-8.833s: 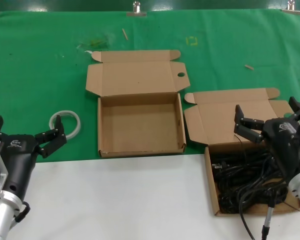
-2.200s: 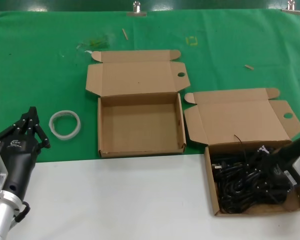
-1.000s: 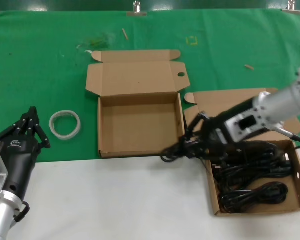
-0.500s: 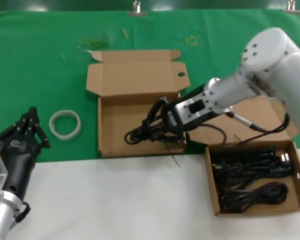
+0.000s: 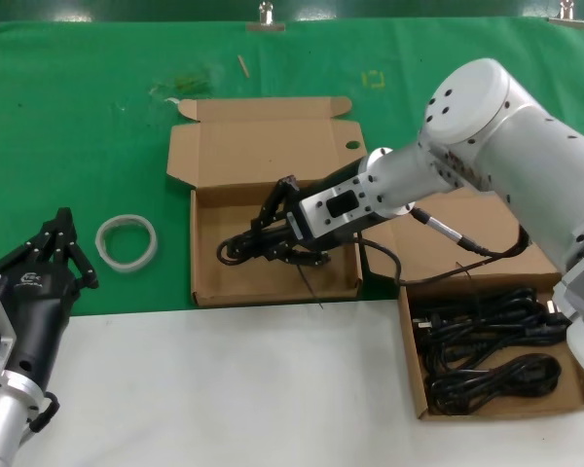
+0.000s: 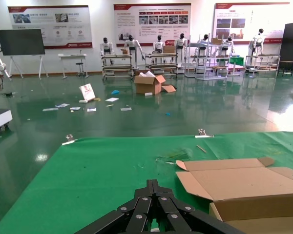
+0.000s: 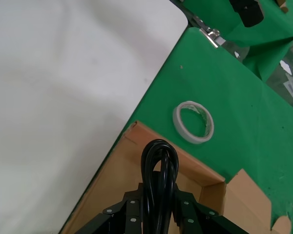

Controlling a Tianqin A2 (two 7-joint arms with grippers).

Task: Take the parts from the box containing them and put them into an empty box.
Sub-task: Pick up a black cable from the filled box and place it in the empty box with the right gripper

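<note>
The right gripper (image 5: pixel 273 233) has swung across from the full box (image 5: pixel 576 384) at about four o'clock in the head view to hang over the empty box (image 5: pixel 273 282) at the centre, where just earlier it was already inside that box's right wall; its fingers are clamped on one cord bundle (image 5: pixel 243 248), whose looped end reaches toward nine o'clock over the box floor; the right wrist view shows the same loop (image 7: pixel 158 161) pinched between the fingers with the cardboard corner beneath and the white tape ring (image 7: pixel 193 122) beyond on the green cloth (image 5: pixel 78 117); whether the bundle already touches the floor of the box cannot be told from these views, though it looks just above it; the remaining cords (image 5: pixel 487 341) lie in the full box, seemingly two or three bundles; the left gripper (image 5: pixel 54 253) sits parked at eight o'clock near the tape ring, its fingers drawn together to a point, as the left wrist view confirms (image 6: pixel 151 187); so the carry appears done, and the release is likely what remains for this bundle, with more trips to follow.
</note>
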